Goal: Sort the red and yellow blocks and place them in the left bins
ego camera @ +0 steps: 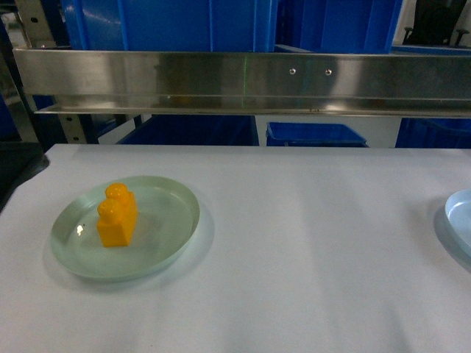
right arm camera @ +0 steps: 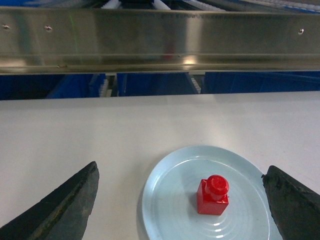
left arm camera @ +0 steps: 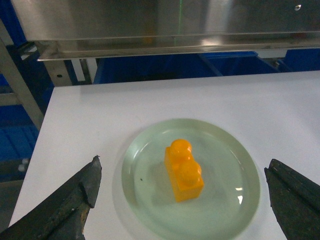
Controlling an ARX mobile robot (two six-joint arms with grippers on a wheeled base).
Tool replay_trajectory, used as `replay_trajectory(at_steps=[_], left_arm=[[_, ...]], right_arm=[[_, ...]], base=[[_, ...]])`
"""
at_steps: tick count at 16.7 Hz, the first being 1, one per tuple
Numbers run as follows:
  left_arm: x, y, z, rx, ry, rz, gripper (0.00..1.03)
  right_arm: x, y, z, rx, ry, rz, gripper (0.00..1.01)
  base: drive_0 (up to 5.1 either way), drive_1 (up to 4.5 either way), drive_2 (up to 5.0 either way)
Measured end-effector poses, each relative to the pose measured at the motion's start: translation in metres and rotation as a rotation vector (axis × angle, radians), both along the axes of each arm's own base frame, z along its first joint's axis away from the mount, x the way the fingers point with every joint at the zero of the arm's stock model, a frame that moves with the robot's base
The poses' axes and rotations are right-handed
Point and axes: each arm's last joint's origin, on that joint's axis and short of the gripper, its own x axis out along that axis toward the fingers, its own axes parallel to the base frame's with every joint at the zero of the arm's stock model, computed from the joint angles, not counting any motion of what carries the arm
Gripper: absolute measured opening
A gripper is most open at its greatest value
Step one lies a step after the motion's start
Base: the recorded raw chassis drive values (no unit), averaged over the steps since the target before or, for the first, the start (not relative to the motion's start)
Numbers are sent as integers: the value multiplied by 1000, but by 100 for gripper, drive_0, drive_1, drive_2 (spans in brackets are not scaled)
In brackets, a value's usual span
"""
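Two dishes sit on the white table point(ego camera: 294, 243) in the head view: a pale green dish point(ego camera: 169, 235) at left holding the yellow brick point(ego camera: 118, 215) upright, studs up, and the edge of a pale blue dish point(ego camera: 460, 220) at far right. A steel rail point(ego camera: 243, 77) crosses above the table's far edge, with blue crates point(ego camera: 169, 22) behind it. A dark part of the left gripper appears at the left edge.

From the left wrist, the left gripper point(left arm camera: 182, 200) is spread wide, its dark fingers point(left arm camera: 75, 200) low at either side of the green dish, holding nothing. The yellow brick lies between them, slightly ahead, untouched.

From the right wrist, the right gripper point(right arm camera: 180, 202) is equally wide and empty. A red brick point(right arm camera: 213, 195) with one stud stands in the pale blue dish between its fingers, nearer the right one, clear of both.
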Motion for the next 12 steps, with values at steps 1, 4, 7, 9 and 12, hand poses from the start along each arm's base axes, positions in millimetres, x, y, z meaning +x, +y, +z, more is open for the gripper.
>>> replay_trajectory(at_steps=[1,4,7,9,12], left_arm=[[15,-2,-6,22,-2,11,98],[27,2,-26,46,36,27,98],[26,2,-23,44,12,28,98],[26,2,-23,46,12,27,98],[26,2,-23,49,13,25,98]], right_arm=[[11,-1,-8,-15,-2,-16,98],[16,-1,-19,-46,-13,-21,98],[16,0,-18,-53,-15,-16,98],[16,1,-18,-53,-12,-14,98],[43,-8,-29,-53,66,-42,98]], base=[[0,0,0],[0,0,0],[0,0,0],[0,0,0],[0,0,0]])
